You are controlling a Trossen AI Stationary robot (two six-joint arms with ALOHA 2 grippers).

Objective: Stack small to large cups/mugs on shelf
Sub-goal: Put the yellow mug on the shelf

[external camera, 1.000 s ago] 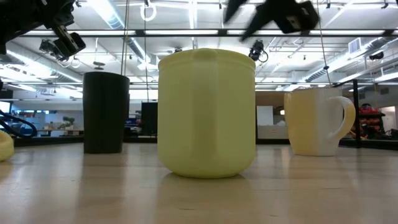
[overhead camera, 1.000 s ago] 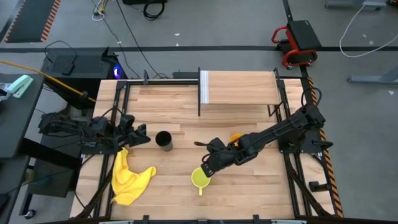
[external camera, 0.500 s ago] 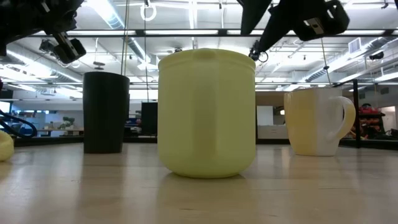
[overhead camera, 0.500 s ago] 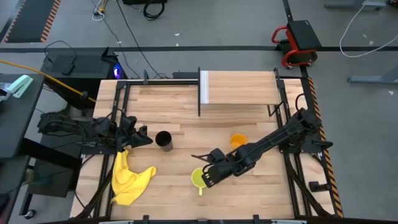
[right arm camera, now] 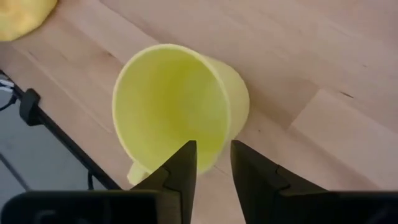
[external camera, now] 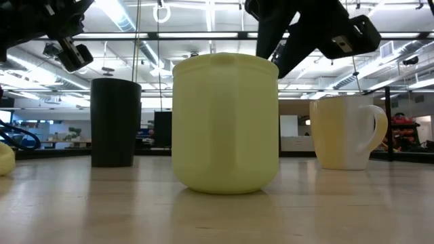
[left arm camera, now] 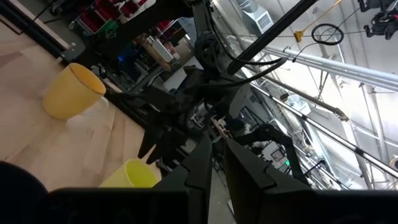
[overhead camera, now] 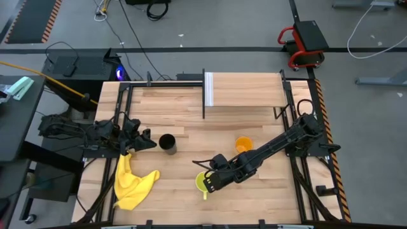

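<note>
The yellow-green mug (overhead camera: 202, 183) stands upright on its base near the table's front edge, handle (right arm camera: 138, 174) toward the near side. My right gripper (right arm camera: 214, 158) hovers open just above its rim (external camera: 225, 59), slanting down; one finger is over the mouth and one outside the wall, touching nothing. The orange mug (overhead camera: 243, 144) stands at mid-table right and the black tumbler (overhead camera: 168, 143) at mid-table left, both upright. The shelf (overhead camera: 248, 89) is at the far edge. My left gripper (overhead camera: 147, 141) waits beside the tumbler, shut, holding nothing.
A crumpled yellow cloth (overhead camera: 132, 181) lies at the near left, below my left gripper. The shelf's white end panel (overhead camera: 208, 89) and dark posts stand at the far side. Bare wood lies between the mugs and the shelf.
My right gripper has come down and toward the table's near-left, from higher up by the yellow-green mug to just over its rim. The orange mug, half hidden by the arm before, now shows clear. The mugs have kept still.
</note>
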